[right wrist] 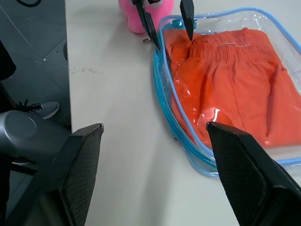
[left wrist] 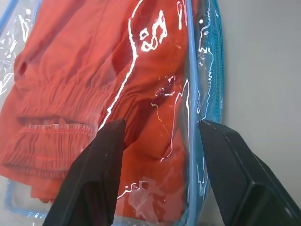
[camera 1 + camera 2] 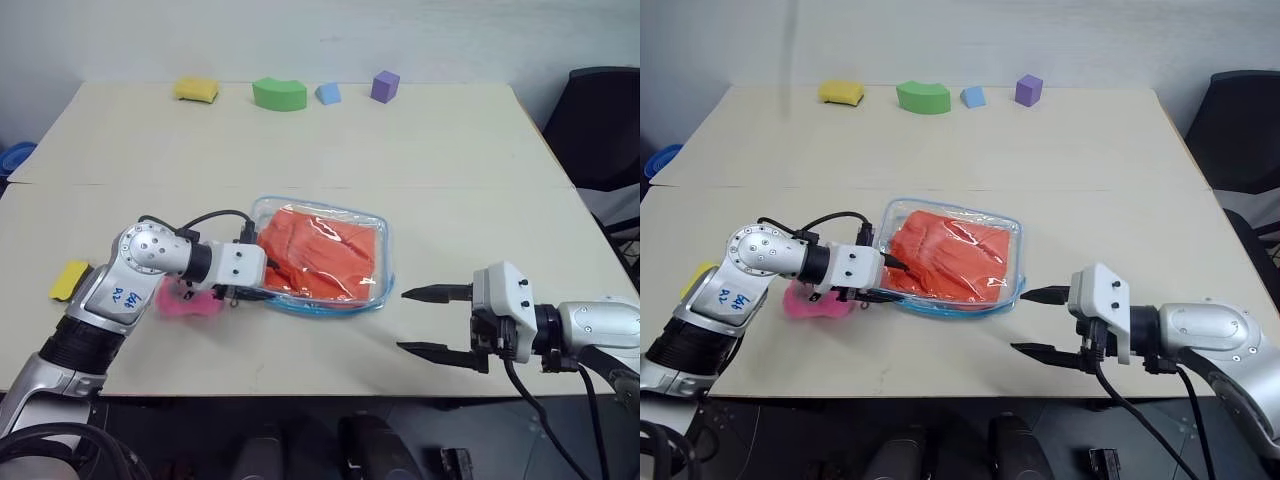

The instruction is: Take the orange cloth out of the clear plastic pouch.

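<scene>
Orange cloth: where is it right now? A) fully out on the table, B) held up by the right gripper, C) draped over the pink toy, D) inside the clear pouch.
D: the orange cloth lies inside the clear plastic pouch, while the open right gripper stands apart from it over the table.

The wrinkled orange cloth [image 3: 322,253] lies folded inside the clear plastic pouch [image 3: 385,262], flat on the table.

1 pouch [image 3: 385,262] w/ 1 cloth [image 3: 325,255], 1 pink toy [image 3: 190,303], 5 foam blocks [image 3: 280,94].
</scene>
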